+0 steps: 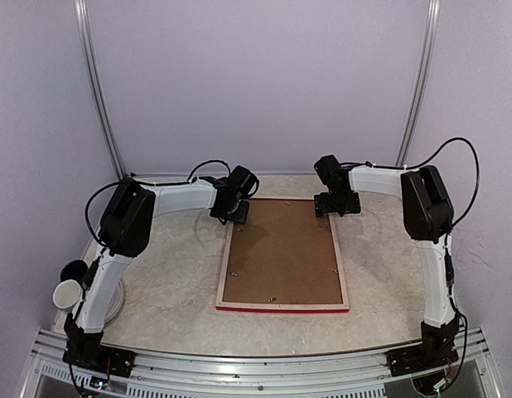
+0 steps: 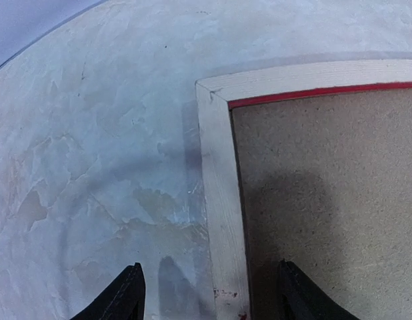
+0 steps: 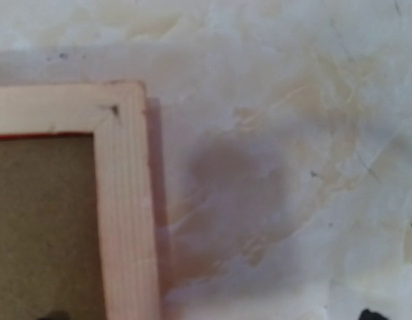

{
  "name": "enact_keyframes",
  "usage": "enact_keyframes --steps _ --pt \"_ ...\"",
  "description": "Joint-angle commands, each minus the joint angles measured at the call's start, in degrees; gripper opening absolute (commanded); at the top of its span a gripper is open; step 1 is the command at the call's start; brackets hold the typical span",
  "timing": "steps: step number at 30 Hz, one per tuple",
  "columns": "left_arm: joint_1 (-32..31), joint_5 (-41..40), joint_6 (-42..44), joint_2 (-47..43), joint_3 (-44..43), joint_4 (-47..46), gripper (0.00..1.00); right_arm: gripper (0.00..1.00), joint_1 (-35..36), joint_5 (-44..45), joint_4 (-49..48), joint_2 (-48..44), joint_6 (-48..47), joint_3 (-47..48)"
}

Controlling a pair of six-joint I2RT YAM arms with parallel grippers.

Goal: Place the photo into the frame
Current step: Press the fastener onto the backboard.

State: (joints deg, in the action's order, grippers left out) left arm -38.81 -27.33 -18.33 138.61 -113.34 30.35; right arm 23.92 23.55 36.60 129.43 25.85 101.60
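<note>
Frame (image 1: pixel 282 308) lies flat on the bench (image 1: pixel 173 290), roughly midway between the two arms and face down. We see pale bare wood on the upper side, with a strip of red along the near edge and a thin red line inside the far rail. A brown backing board (image 1: pixel 282 253) sits inside it and fills the opening; its surface is plain and speckled, with a few small marks near the rails too tiny to make out.

Left gripper (image 1: pixel 231 214) hangs over the frame's far left corner. In its wrist view the jaws stand partly apart, empty, with the left rail (image 2: pixel 219 200) between the two dark fingertips (image 2: pixel 129 297).

Right gripper (image 1: pixel 337 207) hangs over the far right corner. Its jaws are spread wide and hold nothing, and the wrist view shows the corner joint (image 3: pixel 123 213) upper left.

At the bench's near left edge, beside the left arm, sit a white cup-like thing (image 1: pixel 68 292) and a dark round thing (image 1: pixel 74 269). We cannot tell their contents.
</note>
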Motion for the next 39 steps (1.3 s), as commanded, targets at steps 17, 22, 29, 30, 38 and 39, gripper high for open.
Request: enact_keyframes --steps 17,22,29,30,38,39 --pt "0.9 -2.7 -0.4 -2.3 2.7 1.6 0.66 0.99 0.0 -5.8 1.6 -10.5 -2.2 -4.2" --pt "-0.8 -2.3 -0.3 -7.6 6.4 0.8 0.66 0.99 0.6 -5.2 0.2 -13.8 -2.0 -11.3" --pt "-7.3 -0.5 -0.6 -13.5 13.0 -0.4 0.67 0.99 1.5 -5.5 -3.0 -14.5 -2.3 -18.0" --pt "-8.5 0.4 -0.9 -13.9 13.9 -0.7 0.66 0.99 1.6 -5.5 -3.3 -14.5 -2.3 -18.5" --pt "-13.6 6.8 -2.5 -14.8 18.0 -2.8 0.66 0.99 2.2 -4.9 -4.0 -14.7 -2.1 -19.1" --pt "-14.0 7.6 -2.7 -14.4 17.8 -3.0 0.66 0.99 2.2 -5.0 -4.0 -14.7 -2.1 -19.0"
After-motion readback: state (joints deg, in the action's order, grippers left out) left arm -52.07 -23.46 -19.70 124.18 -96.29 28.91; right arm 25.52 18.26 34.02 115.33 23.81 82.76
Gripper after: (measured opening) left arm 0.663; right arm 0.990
